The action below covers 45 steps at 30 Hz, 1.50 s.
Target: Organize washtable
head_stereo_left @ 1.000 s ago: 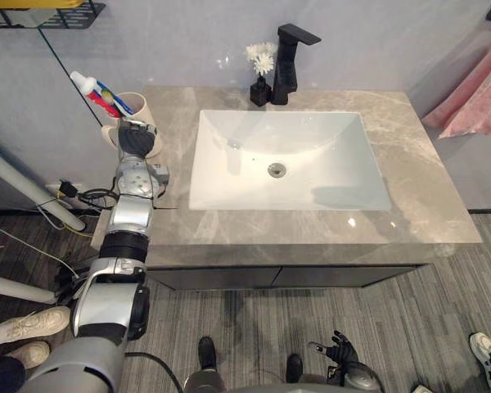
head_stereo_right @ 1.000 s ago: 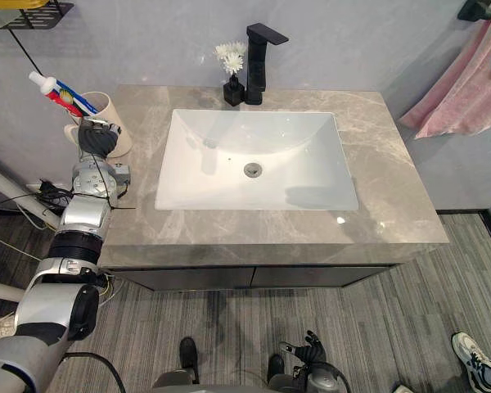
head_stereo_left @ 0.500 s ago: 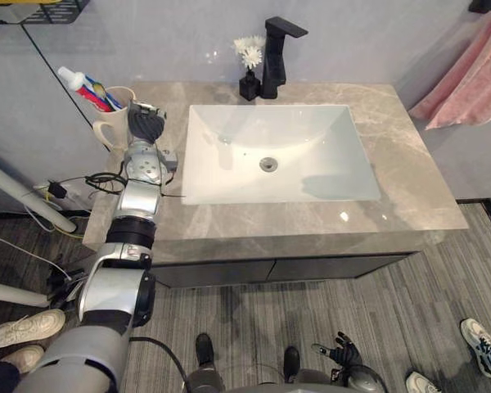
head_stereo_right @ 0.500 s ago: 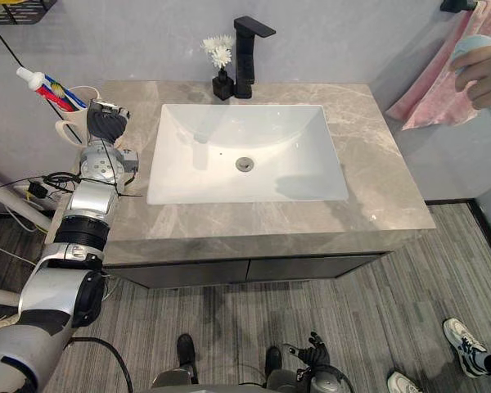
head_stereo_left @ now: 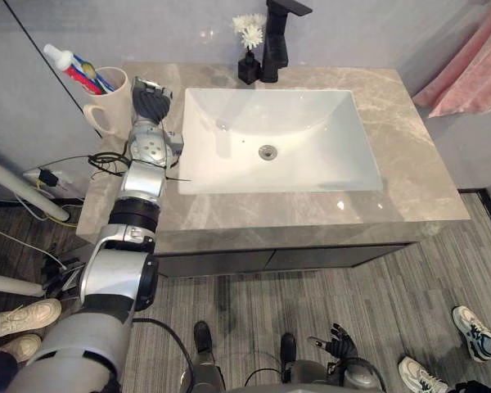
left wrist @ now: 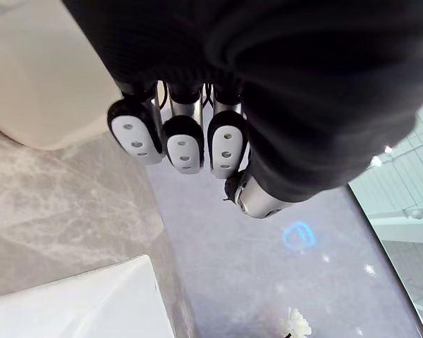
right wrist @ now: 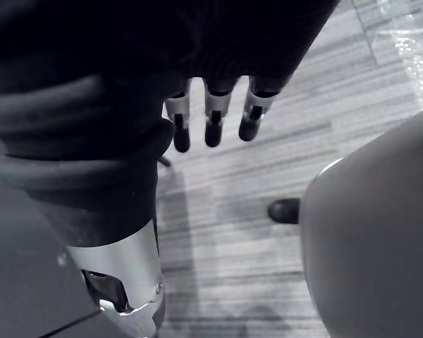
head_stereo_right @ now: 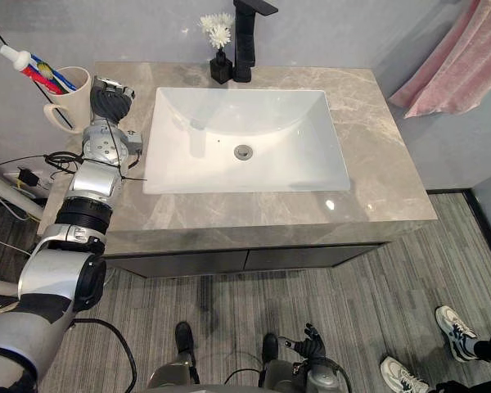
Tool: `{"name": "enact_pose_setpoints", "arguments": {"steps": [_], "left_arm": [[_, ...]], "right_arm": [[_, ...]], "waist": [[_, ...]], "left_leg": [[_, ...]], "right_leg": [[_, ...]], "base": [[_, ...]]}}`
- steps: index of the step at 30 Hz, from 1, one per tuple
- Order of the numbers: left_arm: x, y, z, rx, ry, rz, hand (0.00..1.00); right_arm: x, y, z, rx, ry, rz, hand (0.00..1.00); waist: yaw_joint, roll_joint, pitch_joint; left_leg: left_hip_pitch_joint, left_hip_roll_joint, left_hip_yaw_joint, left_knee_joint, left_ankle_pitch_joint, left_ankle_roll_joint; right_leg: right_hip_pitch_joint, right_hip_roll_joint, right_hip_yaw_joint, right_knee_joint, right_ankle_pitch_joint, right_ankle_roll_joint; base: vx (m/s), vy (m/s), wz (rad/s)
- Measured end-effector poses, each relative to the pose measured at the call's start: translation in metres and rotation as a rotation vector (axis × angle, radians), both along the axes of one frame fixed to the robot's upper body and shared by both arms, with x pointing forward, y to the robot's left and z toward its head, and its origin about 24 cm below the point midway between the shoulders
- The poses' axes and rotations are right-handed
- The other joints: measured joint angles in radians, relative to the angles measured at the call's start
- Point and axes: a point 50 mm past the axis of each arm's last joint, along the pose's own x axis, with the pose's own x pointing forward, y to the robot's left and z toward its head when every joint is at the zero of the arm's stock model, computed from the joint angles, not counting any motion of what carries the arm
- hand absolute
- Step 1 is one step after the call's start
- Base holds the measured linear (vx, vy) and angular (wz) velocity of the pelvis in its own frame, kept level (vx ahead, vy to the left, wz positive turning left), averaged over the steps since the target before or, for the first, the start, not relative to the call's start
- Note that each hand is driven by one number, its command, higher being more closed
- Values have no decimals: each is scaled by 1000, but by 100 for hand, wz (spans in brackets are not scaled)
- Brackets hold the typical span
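A cream mug [head_stereo_left: 108,102] with a toothbrush and a red-and-white toothpaste tube [head_stereo_left: 65,70] stands at the rear left edge of the grey marble washtable [head_stereo_left: 409,155]. My left hand [head_stereo_left: 151,105] hovers just right of the mug, between it and the white sink [head_stereo_left: 311,139]. In the left wrist view its fingers [left wrist: 185,141] are curled shut and hold nothing, with the mug [left wrist: 42,77] close beside them. My right hand [head_stereo_left: 337,348] hangs low over the floor, its fingers [right wrist: 211,120] straight and empty.
A black faucet [head_stereo_left: 277,37] and a small black vase of white flowers [head_stereo_left: 248,49] stand behind the sink. A pink towel [head_stereo_left: 470,74] hangs on the wall at the right. People's shoes [head_stereo_left: 20,318] show on the floor at left and at right [head_stereo_left: 475,332].
The camera has shifted. My left hand went from the front of the mug to its right side, apart from it. A person's hand seen at the far right half a second ago is gone.
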Motion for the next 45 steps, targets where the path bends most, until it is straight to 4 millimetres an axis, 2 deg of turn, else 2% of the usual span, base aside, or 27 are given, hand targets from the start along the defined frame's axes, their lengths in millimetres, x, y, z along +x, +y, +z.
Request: {"name": "enact_pose_setpoints", "arguments": {"steps": [4, 7, 9, 11, 15, 22, 28, 36, 45], "left_arm": [[-3, -5, 12, -3, -56, -23, 100], [-14, -10, 21, -14, -142, -65, 100], [-22, -10, 15, -55, -174, -103, 100], [-30, -9, -5, -135, -159, -153, 100], [-39, -2, -37, -277, -98, -182, 100], [-51, 13, -52, -463, -134, -178, 100], [-51, 13, -56, -569, -136, -233, 100], [-36, 43, -58, -562, -63, -146, 100], [-19, 40, -59, -511, 47, -147, 100]], "right_arm": [[1, 0, 0, 6, -5, -7, 0], [2, 0, 1, 7, -7, -7, 0], [2, 1, 1, 10, -7, -5, 0], [1, 0, 0, 9, 2, -5, 0], [1, 1, 0, 11, 3, -1, 0], [0, 1, -1, 10, 17, 0, 0], [-1, 1, -1, 5, 24, 11, 0], [-6, -1, -1, -38, 30, 83, 0], [-7, 0, -2, -35, 40, 82, 0]], "waist": [[3, 9, 6], [6, 18, 10], [15, 21, 11], [28, 23, 10], [35, 25, 10], [35, 28, 8], [37, 29, 6], [30, 33, -10], [28, 39, -18]], "left_leg": [[0, -4, -7, 1, 1, 1], [5, -10, -16, 0, 2, 2], [5, -10, -16, 0, 2, 2], [7, -9, -19, 0, 2, 2], [11, -10, -26, -5, 2, 2], [20, -11, -28, -6, 1, 2], [15, -10, -30, -5, 1, 1], [22, -10, -22, 0, 1, 1], [32, -8, -14, -6, 1, 1]], "right_leg": [[9, -4, -20, 0, -1, 2], [19, -8, -26, 0, -5, 6], [20, -9, -29, 0, -5, 6], [24, -10, -33, 0, -5, 6], [38, -11, -47, -3, -6, 7], [51, -12, -51, -6, -6, 7], [53, -11, -54, -17, -3, 7], [56, -10, -48, -22, -2, 6], [62, -10, -45, -25, -2, 6]], "base": [[18, 6, 10], [-1, 13, 10], [0, 0, 0], [-12, 3, 6], [-6, 5, 10], [0, 0, 0], [0, 0, 0], [11, -2, -2], [-7, 0, -1]]}}
